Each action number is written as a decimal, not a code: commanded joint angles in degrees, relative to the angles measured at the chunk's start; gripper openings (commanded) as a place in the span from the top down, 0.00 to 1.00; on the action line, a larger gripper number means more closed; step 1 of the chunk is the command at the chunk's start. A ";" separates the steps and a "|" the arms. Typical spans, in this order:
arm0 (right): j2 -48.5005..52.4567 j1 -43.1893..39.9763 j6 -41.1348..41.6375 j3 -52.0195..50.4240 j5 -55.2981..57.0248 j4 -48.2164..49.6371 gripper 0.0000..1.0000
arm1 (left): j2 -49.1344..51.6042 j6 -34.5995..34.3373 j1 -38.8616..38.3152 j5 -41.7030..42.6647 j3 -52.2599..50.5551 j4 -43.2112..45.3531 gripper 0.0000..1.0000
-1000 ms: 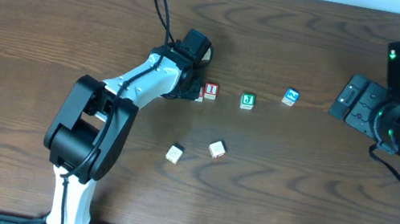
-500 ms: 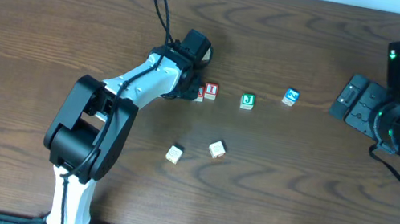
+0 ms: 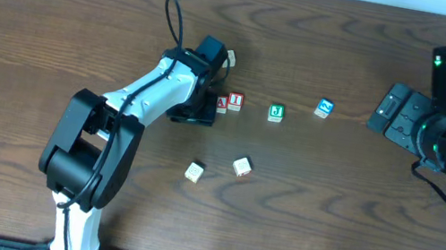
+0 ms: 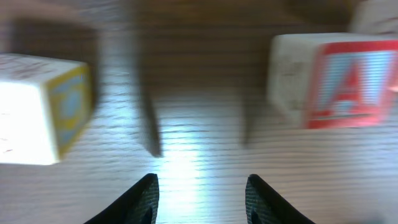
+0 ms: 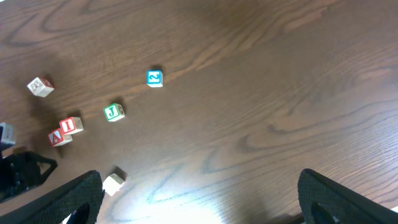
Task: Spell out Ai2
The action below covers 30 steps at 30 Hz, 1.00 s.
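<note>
The red-bordered "A" cube (image 3: 222, 103) stands on the table touching the left side of the red-bordered "I" cube (image 3: 235, 101). The blue "2" cube (image 3: 324, 108) lies further right, past the green "J" cube (image 3: 276, 111). My left gripper (image 3: 196, 111) is open and empty just left of the "A" cube. In the left wrist view the "A" cube (image 4: 348, 81) is blurred at upper right, beyond my open left gripper (image 4: 202, 193). My right gripper (image 3: 397, 113) is open and empty, high at the right. The right wrist view shows the "A" (image 5: 59, 137), "I" (image 5: 71, 125) and "2" (image 5: 154, 78) cubes.
Two pale cubes (image 3: 194, 171) (image 3: 241, 166) lie nearer the front. Another pale cube (image 3: 231, 56) lies behind the left wrist. A pale cube with a yellow-bordered face (image 4: 43, 109) shows at left in the left wrist view.
My left gripper has drawn back down and to the left, away from the "A" cube, which now shows fully beside the "I". The right arm has not moved.
</note>
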 commanded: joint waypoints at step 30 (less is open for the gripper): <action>-0.07 -0.46 -0.76 0.13 1.09 -0.17 0.01 | 0.28 1.18 -1.16 -2.05 0.09 7.17 0.50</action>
